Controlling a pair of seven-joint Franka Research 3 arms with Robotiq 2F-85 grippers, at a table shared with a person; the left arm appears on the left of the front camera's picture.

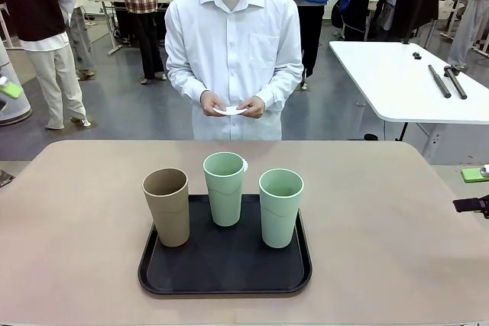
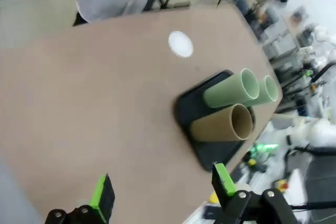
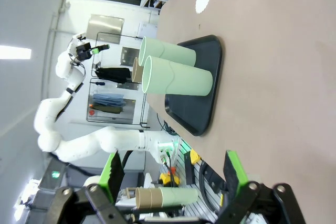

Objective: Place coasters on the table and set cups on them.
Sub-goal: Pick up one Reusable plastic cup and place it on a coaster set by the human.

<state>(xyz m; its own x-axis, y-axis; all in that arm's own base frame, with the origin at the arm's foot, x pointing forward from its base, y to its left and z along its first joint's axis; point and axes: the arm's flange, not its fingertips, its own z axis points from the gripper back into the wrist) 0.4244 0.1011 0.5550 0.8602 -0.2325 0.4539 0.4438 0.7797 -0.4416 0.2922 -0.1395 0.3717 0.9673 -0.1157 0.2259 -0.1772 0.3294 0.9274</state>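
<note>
**A:** Where do the coasters lie?

**B:** One small round white paper coaster with a scalloped edge (image 2: 180, 43) lies flat on the large beige-tan tabletop (image 1: 76, 211). It sits just beyond the far side of the black rectangular tray (image 1: 225, 271). From the front, the middle cup hides most of it. The person in the white shirt (image 1: 233, 43) stands at the table's far edge. The person's hands (image 1: 252, 106) hold more white paper discs (image 1: 229, 110) at waist height, but I cannot tell how many.

**A:** And the cups?

**B:** All three tall tapered matte tumblers stand upright on the tray, close together. The tan-brown tumbler (image 1: 166, 205) is on the robot's left. One pale mint green tumbler (image 1: 225, 187) is in the middle, farther back. The second mint green tumbler (image 1: 280, 207) is on the right. None sits on a coaster.

**A:** What about the grippers?

**B:** The left gripper (image 2: 164, 190) hangs over the near left part of the tabletop, well apart from the tray. Its green-padded fingers are spread wide with nothing between them. The right gripper (image 3: 173, 171) is off to the tray's right side, its fingers likewise wide apart and empty.

**A:** Anything farther out?

**B:** A white table with black rods (image 1: 405, 74) stands beyond the far right corner.
</note>
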